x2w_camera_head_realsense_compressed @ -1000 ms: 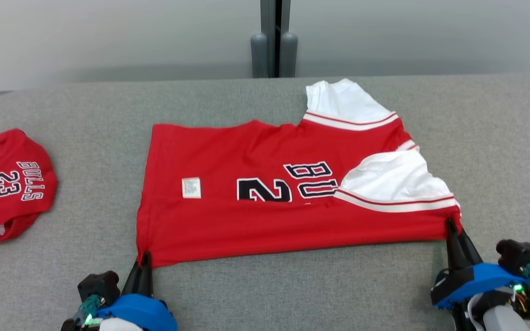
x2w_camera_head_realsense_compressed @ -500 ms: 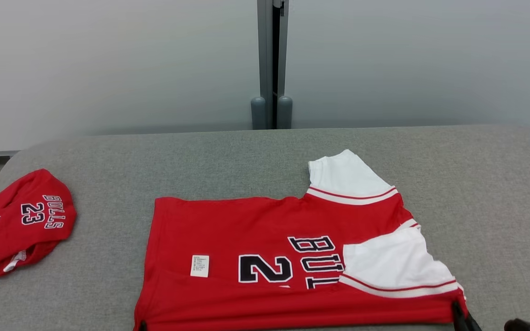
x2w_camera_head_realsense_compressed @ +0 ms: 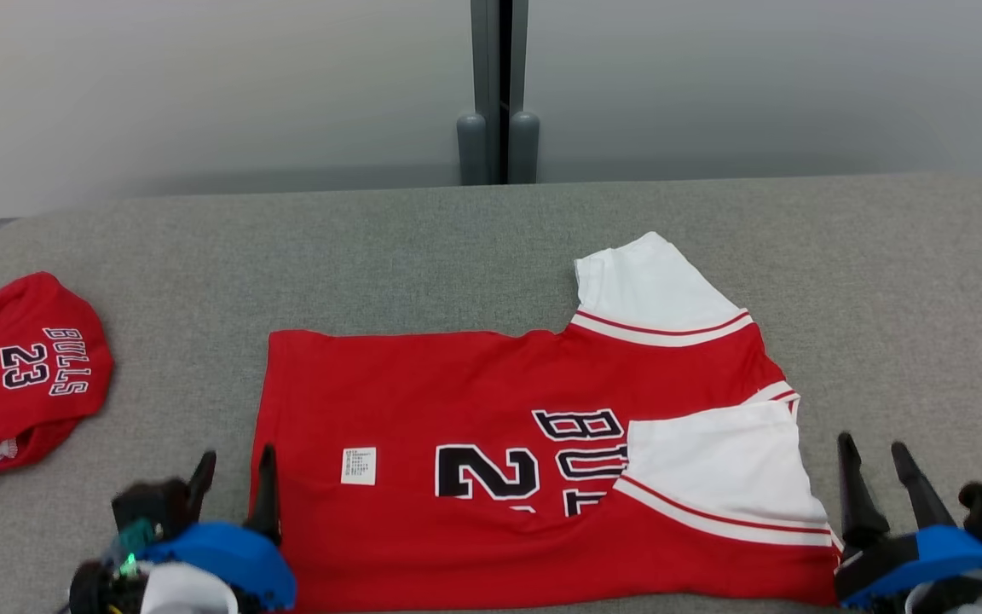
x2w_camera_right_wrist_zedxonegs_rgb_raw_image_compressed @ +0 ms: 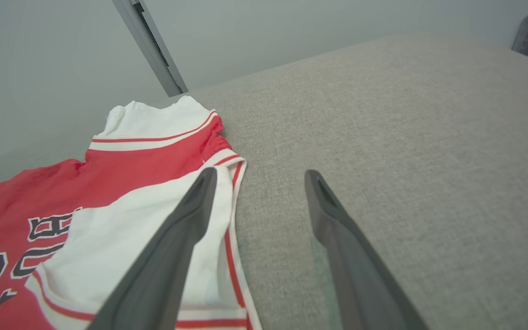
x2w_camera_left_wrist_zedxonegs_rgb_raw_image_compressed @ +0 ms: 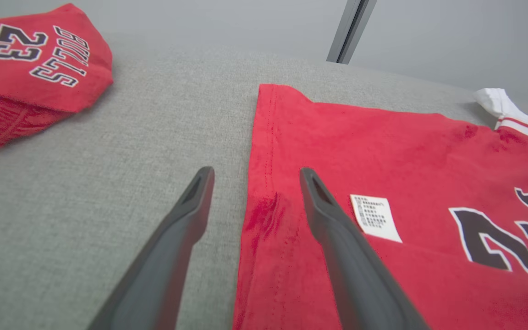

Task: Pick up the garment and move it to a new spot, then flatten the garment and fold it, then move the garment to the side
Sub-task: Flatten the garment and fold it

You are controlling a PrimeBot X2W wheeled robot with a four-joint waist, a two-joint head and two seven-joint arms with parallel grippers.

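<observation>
Both jaws let go; garment [x2w_camera_head_realsense_compressed: 474,401] lies flat.

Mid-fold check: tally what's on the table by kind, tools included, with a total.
Red garments: 2, the flat jersey and the bunched garment
Tools: 2, the left tool and the right tool, both open
Total: 4

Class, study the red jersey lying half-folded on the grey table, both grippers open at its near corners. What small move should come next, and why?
Probably lower the left gripper and close it on the hem, ready to fold the far edge over toward the near edge. The red jersey lies flat, and the open left fingers straddle its hem edge; the right gripper is open beside it.
</observation>
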